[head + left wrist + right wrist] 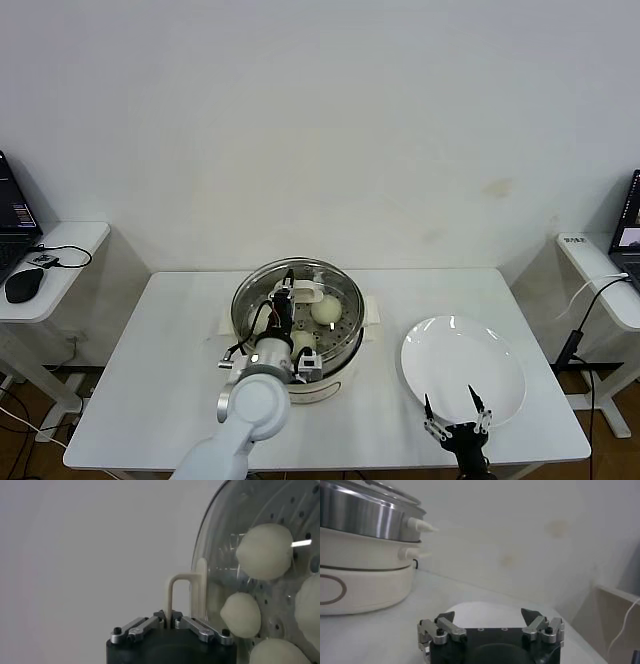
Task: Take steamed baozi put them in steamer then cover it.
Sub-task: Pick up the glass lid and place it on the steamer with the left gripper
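Nearest me, my left gripper (285, 297) is clamped on the cream handle (181, 592) of the glass cover (295, 295) over the steamer (335, 372), stiff, slippery, breakable; my right gripper (452, 409) waits apart by the plate (497, 362).

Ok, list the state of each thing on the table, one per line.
Lid: on the steamer, handle clamped.
Steamer: covered, buns inside.
Buns: four, on the perforated tray.
Plate: empty.
Left gripper: shut on the lid handle.
Right gripper: open, at the plate's near edge.
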`<action>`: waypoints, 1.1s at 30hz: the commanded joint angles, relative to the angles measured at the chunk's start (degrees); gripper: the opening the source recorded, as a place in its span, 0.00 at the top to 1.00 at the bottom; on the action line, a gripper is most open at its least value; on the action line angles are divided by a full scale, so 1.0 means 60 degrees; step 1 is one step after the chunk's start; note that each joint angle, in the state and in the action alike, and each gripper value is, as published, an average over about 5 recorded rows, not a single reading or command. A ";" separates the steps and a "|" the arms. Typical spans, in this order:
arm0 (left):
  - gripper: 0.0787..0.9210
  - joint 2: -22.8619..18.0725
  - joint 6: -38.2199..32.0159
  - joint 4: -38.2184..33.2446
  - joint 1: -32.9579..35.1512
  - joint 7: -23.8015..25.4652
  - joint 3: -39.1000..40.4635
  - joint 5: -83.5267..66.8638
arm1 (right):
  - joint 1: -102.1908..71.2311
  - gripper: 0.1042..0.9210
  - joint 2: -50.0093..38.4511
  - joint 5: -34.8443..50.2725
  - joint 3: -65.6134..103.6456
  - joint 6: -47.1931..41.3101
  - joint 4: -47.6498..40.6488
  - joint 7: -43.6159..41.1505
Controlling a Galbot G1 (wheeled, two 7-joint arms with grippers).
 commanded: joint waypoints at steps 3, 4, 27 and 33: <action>0.92 -0.0257 0.0014 0.0338 -0.0118 0.0042 0.0170 0.0133 | 0.0012 0.12 -0.0004 -0.0023 -0.0065 0.0006 -0.0037 0.0012; 0.92 -0.0265 0.0010 0.0360 -0.0124 0.0039 0.0166 0.0135 | 0.0013 0.12 -0.0005 -0.0021 -0.0065 0.0007 -0.0042 0.0011; 0.69 0.0281 -0.0009 -0.0782 0.0800 -0.0389 -0.0135 -0.0503 | 0.0000 0.12 -0.0006 -0.0076 -0.0159 0.0010 -0.0085 -0.0007; 0.48 0.0844 -0.0537 -0.2143 0.2252 -0.1359 -0.0673 -0.1423 | -0.0019 0.12 -0.0041 -0.0097 -0.0214 -0.0009 -0.0088 -0.0015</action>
